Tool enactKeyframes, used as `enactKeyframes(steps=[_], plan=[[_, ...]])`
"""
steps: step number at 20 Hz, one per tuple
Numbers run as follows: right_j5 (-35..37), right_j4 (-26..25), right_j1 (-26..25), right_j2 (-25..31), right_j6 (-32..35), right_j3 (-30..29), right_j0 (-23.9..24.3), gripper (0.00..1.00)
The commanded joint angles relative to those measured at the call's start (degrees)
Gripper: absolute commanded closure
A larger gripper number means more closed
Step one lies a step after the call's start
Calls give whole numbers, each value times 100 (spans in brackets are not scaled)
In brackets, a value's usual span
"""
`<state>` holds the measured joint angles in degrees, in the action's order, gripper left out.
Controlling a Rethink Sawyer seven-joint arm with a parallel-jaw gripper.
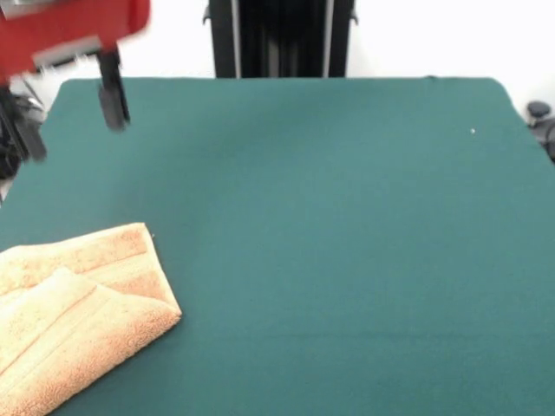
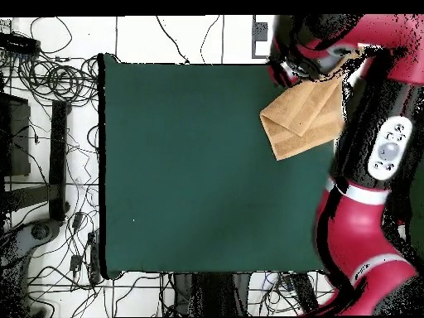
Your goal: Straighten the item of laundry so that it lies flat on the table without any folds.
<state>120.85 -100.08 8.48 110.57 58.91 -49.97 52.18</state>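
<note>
The golden-tan towel (image 1: pixel 78 312) lies at the table's near left corner in the front view, folded over itself, with one flap lying diagonally across the lower layer. Its left and bottom parts are cut off by the picture's edge. In the overhead view the towel (image 2: pixel 302 116) sits at the upper right of the green table (image 2: pixel 199 166), partly under the arm. My gripper (image 1: pixel 69 113) hangs at the upper left of the front view, raised well above the table (image 1: pixel 347 243) and apart from the towel. Its two dark fingers (image 1: pixel 113 95) stand wide apart with nothing between them.
The red arm (image 2: pixel 373 157) runs along the table's right side in the overhead view. The black pedestal (image 1: pixel 282 39) stands at the far edge. Cables (image 2: pixel 50 83) and stands lie on the floor beside the table. A small white speck (image 1: pixel 473 132) lies on the cloth.
</note>
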Motion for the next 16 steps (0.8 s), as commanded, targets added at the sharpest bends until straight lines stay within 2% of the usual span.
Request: enactKeyframes(steps=[1, 7, 16], plan=[[-670, 1348, -23, -1419, 2508, -2235, 305, 0], [-1463, 1787, 85, -1701, 2810, -2444, 337, 0], [-2708, 2126, 392, -2330, 2880, -2736, 371, 0]])
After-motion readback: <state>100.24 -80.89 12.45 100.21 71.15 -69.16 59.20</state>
